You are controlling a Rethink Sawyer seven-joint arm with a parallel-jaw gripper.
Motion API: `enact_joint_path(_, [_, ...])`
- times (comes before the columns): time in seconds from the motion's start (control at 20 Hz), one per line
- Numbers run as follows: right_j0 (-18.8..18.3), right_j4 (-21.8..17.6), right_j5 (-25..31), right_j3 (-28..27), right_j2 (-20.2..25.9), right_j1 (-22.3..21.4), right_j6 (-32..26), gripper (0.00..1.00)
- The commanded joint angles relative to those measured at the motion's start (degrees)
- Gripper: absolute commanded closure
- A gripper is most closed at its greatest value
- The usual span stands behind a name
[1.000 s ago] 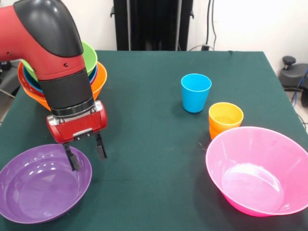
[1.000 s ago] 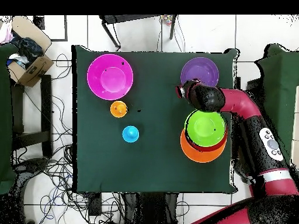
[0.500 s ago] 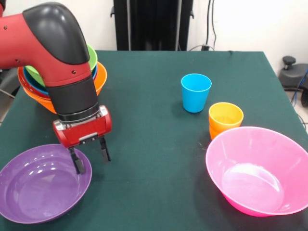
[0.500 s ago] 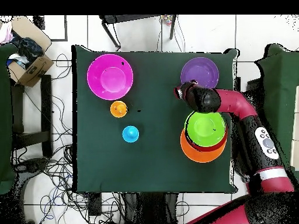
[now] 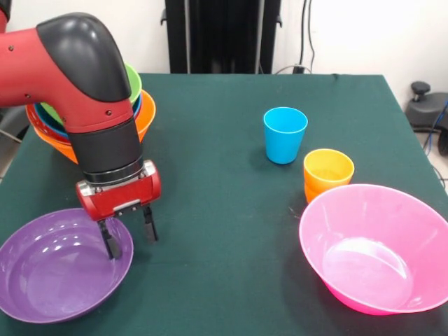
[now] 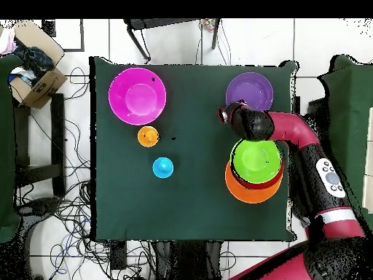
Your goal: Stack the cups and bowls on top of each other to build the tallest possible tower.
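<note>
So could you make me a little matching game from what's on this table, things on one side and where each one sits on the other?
Things:
1. purple bowl
2. pink bowl
3. blue cup
4. green bowl

Places:
A. top of the nested pile of bowls
B. standing alone near the table's middle
C. just beside the orange cup
D. under the open gripper, one finger inside its rim, one outside

Pairs: 1-D, 2-C, 3-B, 4-A
</note>
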Motion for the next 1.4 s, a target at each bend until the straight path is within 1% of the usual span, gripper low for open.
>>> enact_joint_path(0.05, [2.2, -5.6, -1.7, -4.7, -3.8, 1.9, -9.1, 0.0])
enact_joint_path(0.4, [2.4, -5.4, -0.8, -5.3, -4.2, 1.5, -9.6, 0.0])
enact_joint_path(0.9, [2.8, -6.2, -1.1, -6.9, -4.5, 2.7, -9.9, 0.0])
enact_joint_path(0.95, [2.2, -5.7, -1.2, -6.7, -3.9, 3.2, -10.3, 1.0])
enact_joint_path(1.05, [1.6, -5.1, -2.4, -6.3, -3.5, 3.5, -9.2, 1.0])
enact_joint_path(1.15, [1.2, -4.8, -1.9, -5.4, -3.0, 3.3, -10.3, 1.0])
enact_joint_path(1.2, [1.2, -4.6, -1.9, -5.4, -3.1, 3.3, -9.8, 1.0])
enact_joint_path(1.3, [1.4, -4.4, -1.3, -4.6, -3.4, 2.5, -10.0, 1.0])
enact_joint_path(1.4, [1.6, -4.1, -1.0, -3.7, -3.9, 1.5, -9.0, 1.0])
